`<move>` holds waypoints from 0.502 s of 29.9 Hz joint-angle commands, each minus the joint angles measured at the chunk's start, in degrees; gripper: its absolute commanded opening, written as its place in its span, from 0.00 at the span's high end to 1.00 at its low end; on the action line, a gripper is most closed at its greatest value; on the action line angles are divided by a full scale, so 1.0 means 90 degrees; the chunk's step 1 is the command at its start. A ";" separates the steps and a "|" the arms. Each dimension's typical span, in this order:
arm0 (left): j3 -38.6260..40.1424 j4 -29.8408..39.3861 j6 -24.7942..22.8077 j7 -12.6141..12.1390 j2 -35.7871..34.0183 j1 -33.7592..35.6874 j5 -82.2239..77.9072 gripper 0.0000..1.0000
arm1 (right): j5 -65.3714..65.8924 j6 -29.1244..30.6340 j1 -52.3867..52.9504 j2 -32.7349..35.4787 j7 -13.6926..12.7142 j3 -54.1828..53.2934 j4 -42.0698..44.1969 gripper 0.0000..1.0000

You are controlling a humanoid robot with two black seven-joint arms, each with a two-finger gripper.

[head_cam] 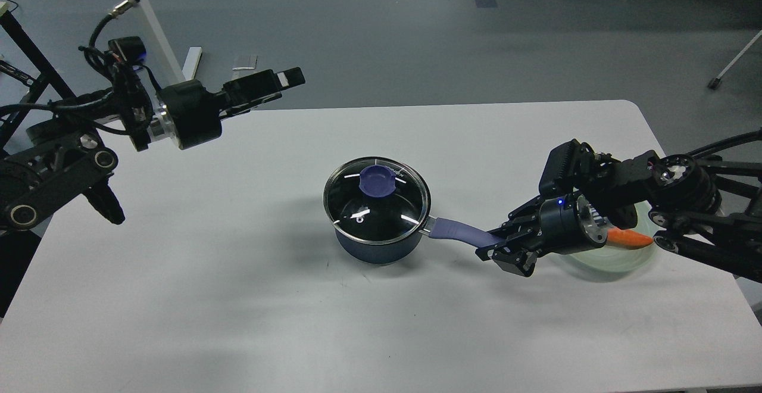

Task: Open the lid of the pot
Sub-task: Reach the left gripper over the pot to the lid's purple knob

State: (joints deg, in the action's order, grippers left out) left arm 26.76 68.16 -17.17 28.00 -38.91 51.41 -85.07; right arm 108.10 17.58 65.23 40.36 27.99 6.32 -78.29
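The dark navy pot (pixel 370 248) stands mid-table with its lavender handle (pixel 457 230) pointing right. The clear glass lid (pixel 387 213) with a metal rim sits on the pot, its purple-blue knob (pixel 376 180) toward the far side. My right gripper (pixel 499 245) is shut on the end of the pot handle, low over the table. My left gripper (pixel 280 84) is raised over the table's far left edge, up and left of the lid and well apart from it. It points right and shows side-on, so its fingers cannot be told apart.
A pale green plate (pixel 622 260) with an orange carrot (pixel 630 239) lies at the right, partly behind my right wrist. The white table (pixel 238 298) ends close behind my left gripper. A black frame and white legs stand beyond the far left corner.
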 commanded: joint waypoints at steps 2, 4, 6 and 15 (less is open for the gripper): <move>-0.0656 0.0366 0.0499 0.0000 0.0445 0.0507 -0.1834 0.01 | 0.0000 0.0000 -0.0001 -0.0002 0.0001 0.0001 -0.0002 0.80; -0.1280 0.0308 0.0967 0.0000 0.0582 0.0810 -0.2235 0.01 | 0.0000 0.0000 -0.0001 -0.0002 0.0001 0.0001 -0.0002 0.80; -0.1925 0.0201 0.1505 0.0000 0.0709 0.1026 -0.2519 0.01 | 0.0000 0.0000 -0.0001 -0.0002 0.0001 0.0001 -0.0002 0.80; -0.2563 -0.0268 0.1878 0.0000 0.1286 0.1105 -0.3175 0.01 | 0.0000 0.0000 -0.0001 -0.0002 0.0001 -0.0009 -0.0002 0.79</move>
State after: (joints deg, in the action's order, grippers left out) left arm 4.01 66.70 -0.48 28.03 -28.48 61.54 -112.48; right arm 108.10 17.58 65.22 40.34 27.99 6.27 -78.31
